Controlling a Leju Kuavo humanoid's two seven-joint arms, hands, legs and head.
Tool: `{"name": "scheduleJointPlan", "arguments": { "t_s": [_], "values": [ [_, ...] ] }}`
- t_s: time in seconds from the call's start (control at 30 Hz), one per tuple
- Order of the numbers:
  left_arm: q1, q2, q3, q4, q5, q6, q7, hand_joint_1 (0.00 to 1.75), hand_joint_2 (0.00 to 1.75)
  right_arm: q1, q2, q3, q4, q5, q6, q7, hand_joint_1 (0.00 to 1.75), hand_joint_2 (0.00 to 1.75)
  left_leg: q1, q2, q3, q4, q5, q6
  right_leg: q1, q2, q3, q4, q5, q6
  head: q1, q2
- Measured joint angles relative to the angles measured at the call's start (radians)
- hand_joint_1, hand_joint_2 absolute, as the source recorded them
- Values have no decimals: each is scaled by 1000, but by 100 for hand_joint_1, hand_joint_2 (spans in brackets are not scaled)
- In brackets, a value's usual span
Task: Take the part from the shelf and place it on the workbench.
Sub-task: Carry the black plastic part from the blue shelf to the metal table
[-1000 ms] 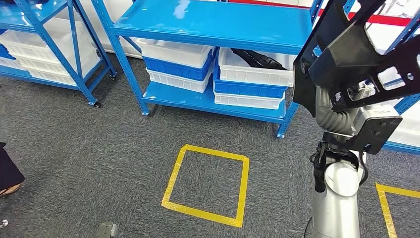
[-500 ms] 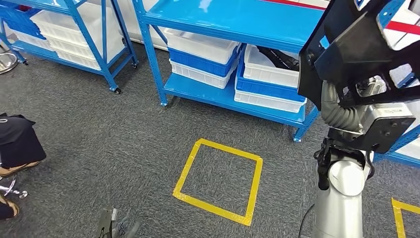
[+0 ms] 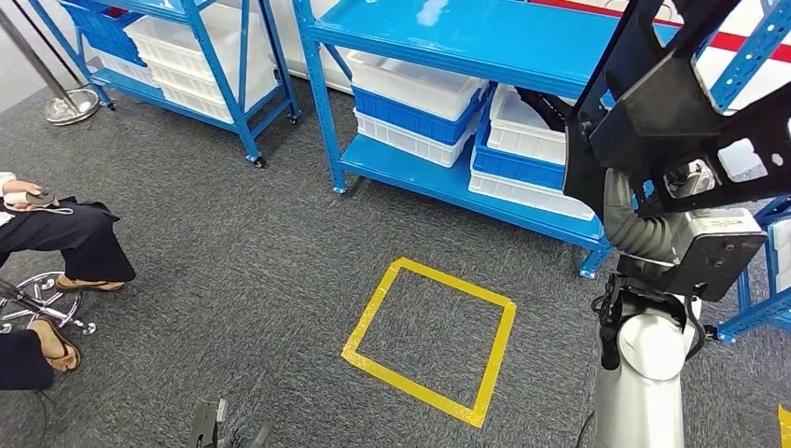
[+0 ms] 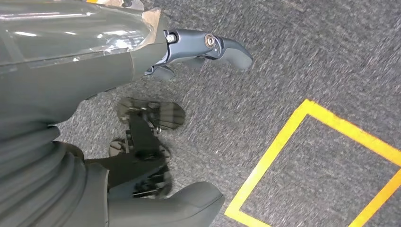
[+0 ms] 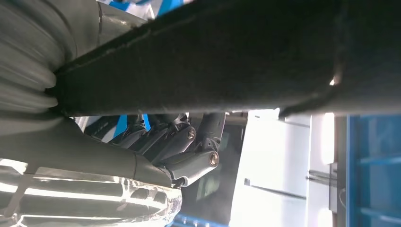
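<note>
A large black flat part (image 3: 672, 103) with cut-outs stands raised at the right of the head view, in front of the blue shelf (image 3: 485, 42). My right hand (image 3: 688, 175) grips it from behind and is mostly hidden by it. In the right wrist view the dark fingers (image 5: 176, 144) curl under the part (image 5: 213, 52), which spans the picture. My left hand (image 4: 156, 52) hangs low over the grey carpet, fingers (image 4: 222, 45) apart with nothing in them; its tip peeks in at the head view's bottom edge (image 3: 219, 431).
Blue shelves hold white and blue bins (image 3: 424, 103); one bin has a black part (image 3: 550, 105) in it. A yellow tape square (image 3: 431, 338) marks the carpet. A person (image 3: 56, 238) sits on a wheeled stool at the left. A post base (image 3: 70, 105) stands far left.
The whole picture has shifted rightward, so the camera has turned left; the seated person has come into view. The right hand still holds the black part raised.
</note>
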Motion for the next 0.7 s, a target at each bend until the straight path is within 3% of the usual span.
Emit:
{"name": "scheduleJointPlan", "arguments": {
  "t_s": [0.07,0.1,0.13,0.2,0.23,0.27,0.33,0.37,0.43,0.5,0.57,0.6,0.63,0.7],
  "values": [
    [2,-4,0,0,-6,10,2,0,175,5,-1,-2,4,0,2,-4,175,175,2,10,-26,83,-31,-4,3,-21,-6,1,2,-1,0,0],
    [2,-5,0,0,-6,13,2,0,175,7,-2,-2,6,0,3,-5,175,175,2,12,-10,68,-20,-3,3,-31,-7,1,2,0,0,0],
    [3,-5,0,0,-7,14,2,0,175,8,-2,-3,6,0,4,-6,175,175,2,17,26,15,5,1,4,-40,-6,1,3,0,0,0],
    [1,-6,0,0,-4,15,2,0,175,7,-3,-3,7,-1,5,-8,175,175,-6,51,113,-128,50,14,8,-58,-5,2,3,2,0,0],
    [0,-6,0,0,-1,15,0,0,175,6,-4,-3,7,-3,6,-10,175,175,-11,66,140,-175,60,21,11,-66,-6,2,3,5,0,0],
    [0,-6,0,0,4,15,-1,0,175,5,-4,-3,9,-6,8,-13,175,175,-17,75,151,-200,63,27,13,-74,-7,2,3,7,1,0],
    [2,-6,1,0,13,14,-1,0,175,2,-4,-3,14,-18,17,-20,175,175,-22,60,146,-207,68,37,16,-89,-8,0,4,17,2,0],
    [4,-7,2,0,14,13,3,0,175,0,-4,-3,18,-24,22,-25,175,175,-20,51,146,-213,74,43,15,-82,-11,3,1,21,2,0],
    [6,-8,3,0,5,6,13,0,175,-7,-5,-3,27,-35,29,-37,175,175,-14,35,146,-226,87,58,14,-43,-36,54,-32,23,4,0],
    [7,-7,1,0,-15,-12,22,0,175,-10,-6,-3,41,-42,32,-44,175,175,-12,16,140,-229,94,65,11,-5,-94,181,-90,15,5,0],
    [13,-5,-1,1,-29,-29,27,0,175,-9,-7,-3,58,-45,34,-48,175,175,-12,-8,135,-228,98,66,9,3,-138,280,-120,18,7,0],
    [17,-4,-1,1,-33,-32,28,0,175,-9,-8,-3,64,-45,35,-49,175,175,-12,-20,133,-227,100,64,7,4,-135,276,-111,26,8,0],
    [21,-3,-1,1,-35,-34,28,0,175,-10,-8,-3,69,-46,36,-50,175,175,-11,-32,132,-225,101,62,4,7,-112,232,-88,35,8,0],
    [25,-1,-1,1,-36,-33,27,0,175,-14,-8,-3,78,-48,38,-55,175,175,-10,-55,126,-215,101,54,-5,33,-46,94,-36,51,9,0]
  ]
}}
